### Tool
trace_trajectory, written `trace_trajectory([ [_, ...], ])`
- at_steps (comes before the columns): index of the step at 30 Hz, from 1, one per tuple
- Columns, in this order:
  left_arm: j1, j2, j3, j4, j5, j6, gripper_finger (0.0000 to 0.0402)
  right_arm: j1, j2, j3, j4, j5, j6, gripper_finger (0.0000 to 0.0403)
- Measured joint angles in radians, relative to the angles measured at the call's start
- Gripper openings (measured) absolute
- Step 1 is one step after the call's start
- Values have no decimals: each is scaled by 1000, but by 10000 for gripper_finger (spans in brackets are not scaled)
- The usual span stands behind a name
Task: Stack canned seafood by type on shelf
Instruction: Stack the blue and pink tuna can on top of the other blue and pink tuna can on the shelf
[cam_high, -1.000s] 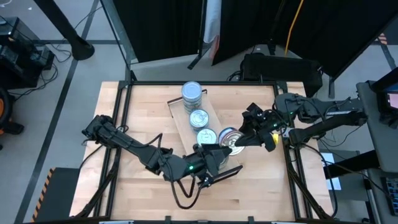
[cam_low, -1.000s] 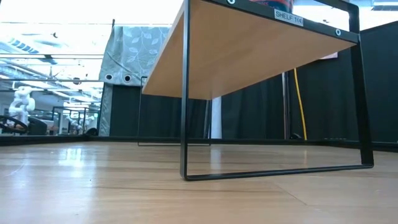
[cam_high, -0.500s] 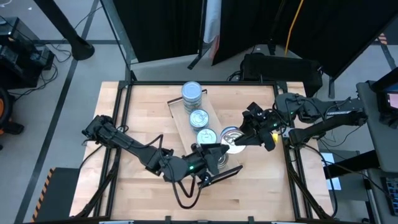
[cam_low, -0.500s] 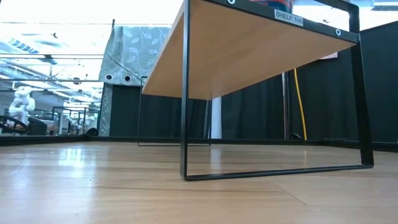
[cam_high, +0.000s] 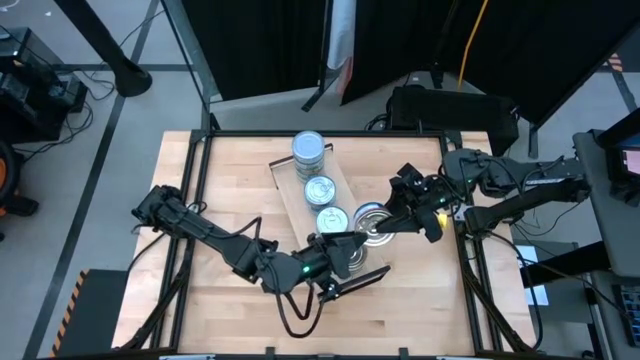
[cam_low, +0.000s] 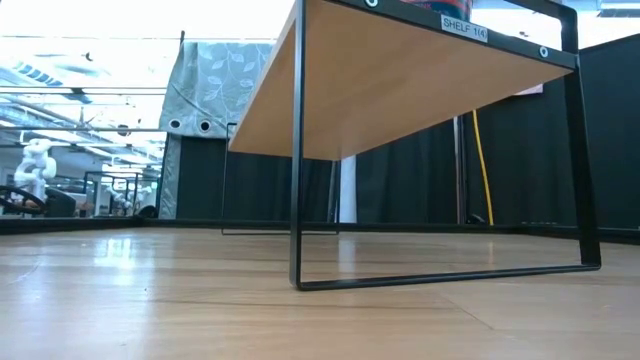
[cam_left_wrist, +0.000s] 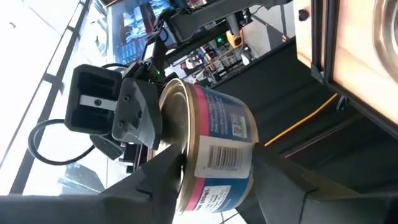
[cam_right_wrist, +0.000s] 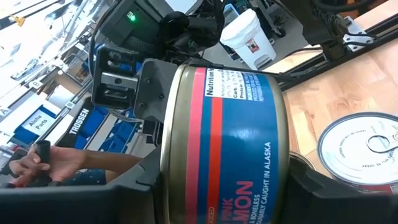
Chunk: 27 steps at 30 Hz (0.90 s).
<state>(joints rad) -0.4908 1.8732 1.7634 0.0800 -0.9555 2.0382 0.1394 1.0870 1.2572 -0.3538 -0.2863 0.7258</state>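
A salmon can (cam_high: 372, 222) with a blue and pink label is held in the air just right of the shelf (cam_high: 298, 200). Both grippers are shut on it. My left gripper (cam_high: 358, 240) comes from the table's left side and my right gripper (cam_high: 386, 224) from the right. The wrist views show the can (cam_left_wrist: 217, 143) (cam_right_wrist: 230, 143) lying between each gripper's own fingers, with the other gripper behind it. On the shelf stand a stack of cans (cam_high: 308, 150) at its far end and three single cans (cam_high: 318, 188) (cam_high: 332, 218) on their flat ends. My left gripper pinches the can between its two fingers (cam_left_wrist: 158, 180), which reach past its two flat ends; the rimmed end (cam_left_wrist: 171, 155) lies against one finger. The fingers come about level from the table's left side. The can hangs clear of table and shelf. My right gripper pinches the same can between its two fingers (cam_right_wrist: 112, 199), one at each flat end; the rim (cam_right_wrist: 171, 180) sits beside one finger. They come about level from the table's right side, opposite the left gripper's fingers. The can's label side (cam_right_wrist: 249, 155) faces the wrist.
The shelf stands on thin black legs (cam_low: 296, 200) above the wooden table (cam_high: 230, 180), whose edge has a black frame. Bare table lies left of the shelf and under it. Beyond the table, a person's hand (cam_right_wrist: 43, 163) and a white bucket (cam_right_wrist: 245, 31) show.
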Motion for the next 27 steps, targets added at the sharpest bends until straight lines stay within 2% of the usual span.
trace_trajectory([
  [2, -5, 0, 2, -29, 3, -15, 198, 0, 1, 0, 7, 1, 2, 175],
  [6, -22, 0, 2, -42, 4, -8, 260, 0, 2, 0, 13, 0, 4, 177],
  [9, -15, -1, 2, -41, 3, 37, 304, 0, 2, 0, 14, 0, 11, 172],
  [12, 2, 0, 2, -40, 4, 95, 328, 0, 2, 0, 16, 0, 33, 174],
  [19, 26, 0, 2, 3, -5, 208, 322, 0, 1, 0, 37, 1, 26, 178],
  [27, 27, -1, 2, 73, -11, 335, 266, 0, 12, 0, 76, -4, 18, 184],
])
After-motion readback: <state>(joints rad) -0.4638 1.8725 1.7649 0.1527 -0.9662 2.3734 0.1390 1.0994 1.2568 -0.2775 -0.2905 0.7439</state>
